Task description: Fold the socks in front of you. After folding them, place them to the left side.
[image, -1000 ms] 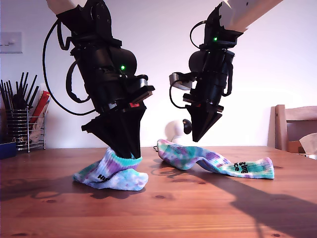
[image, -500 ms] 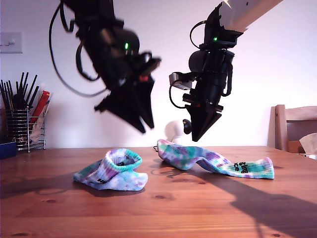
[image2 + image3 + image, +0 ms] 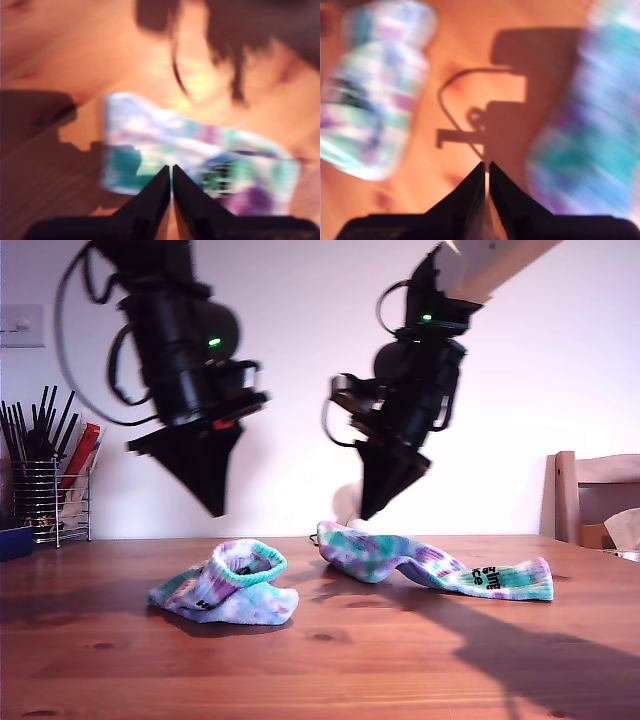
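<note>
Two arms hang over a wooden counter [image 3: 400, 660] with the socks only half dealt with. My first pincer [image 3: 215, 508] hovers above the bundled sock [image 3: 235, 590] on the exterior view's left, jaws pressed together and holding nothing. My second pincer [image 3: 368, 510] is tilted over the gap between the pair, close to the toe of the long sock [image 3: 440, 570], and is likewise closed and empty.

The bundled sock sits doubled over with its cuff standing open. The long sock lies unfolded and rippled toward the exterior view's right, its lettered cuff farthest out. The two socks are near each other but apart.

The likely trouble lies in the next pick. With both pincers closed, a descent onto the long sock would press the knit flat, not catch it. A shallow pinch on the raised cuff could take one layer only, and the sock would sag open when lifted. The bundled sock looks loose and may spring apart if brushed.
</note>
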Robot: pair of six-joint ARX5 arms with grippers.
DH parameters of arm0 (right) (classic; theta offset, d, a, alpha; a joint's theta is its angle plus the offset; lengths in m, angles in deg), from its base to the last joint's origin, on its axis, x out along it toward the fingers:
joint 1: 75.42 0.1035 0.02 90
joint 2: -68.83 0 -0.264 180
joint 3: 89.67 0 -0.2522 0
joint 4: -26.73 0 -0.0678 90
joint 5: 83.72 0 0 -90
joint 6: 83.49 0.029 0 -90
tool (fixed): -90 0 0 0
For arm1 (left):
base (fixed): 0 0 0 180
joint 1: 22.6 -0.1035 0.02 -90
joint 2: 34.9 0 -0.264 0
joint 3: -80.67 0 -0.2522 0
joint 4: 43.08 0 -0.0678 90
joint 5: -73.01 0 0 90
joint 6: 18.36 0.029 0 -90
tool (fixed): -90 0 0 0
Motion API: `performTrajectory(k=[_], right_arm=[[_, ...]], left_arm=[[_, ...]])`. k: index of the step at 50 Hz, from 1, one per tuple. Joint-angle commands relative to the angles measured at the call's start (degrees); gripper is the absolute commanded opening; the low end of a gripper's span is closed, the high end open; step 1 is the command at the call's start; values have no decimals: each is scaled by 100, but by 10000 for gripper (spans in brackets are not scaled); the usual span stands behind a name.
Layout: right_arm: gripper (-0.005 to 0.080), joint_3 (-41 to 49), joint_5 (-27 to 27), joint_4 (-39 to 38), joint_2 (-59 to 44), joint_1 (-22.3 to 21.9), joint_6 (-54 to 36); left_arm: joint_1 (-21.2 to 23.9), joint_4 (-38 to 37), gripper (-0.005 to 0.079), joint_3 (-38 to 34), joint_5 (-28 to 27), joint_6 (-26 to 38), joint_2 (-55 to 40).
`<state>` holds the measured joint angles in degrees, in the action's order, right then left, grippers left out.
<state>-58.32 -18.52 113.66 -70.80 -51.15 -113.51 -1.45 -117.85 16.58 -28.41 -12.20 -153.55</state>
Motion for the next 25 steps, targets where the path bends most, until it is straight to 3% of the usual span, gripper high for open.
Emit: performTrajectory(k=[1,11,25], right_arm=[[-12,31,-166,-4,160,188,-4],[-12,31,-332,22,160,391,-2],[-12,31,-811,170,160,538,-15]], left_arm=[[-7,114,-19,-144,-15,31,-284],[-94,4,-19,-144,-334,179,-833],[-87,393,-19,-144,-70,184,-1032]])
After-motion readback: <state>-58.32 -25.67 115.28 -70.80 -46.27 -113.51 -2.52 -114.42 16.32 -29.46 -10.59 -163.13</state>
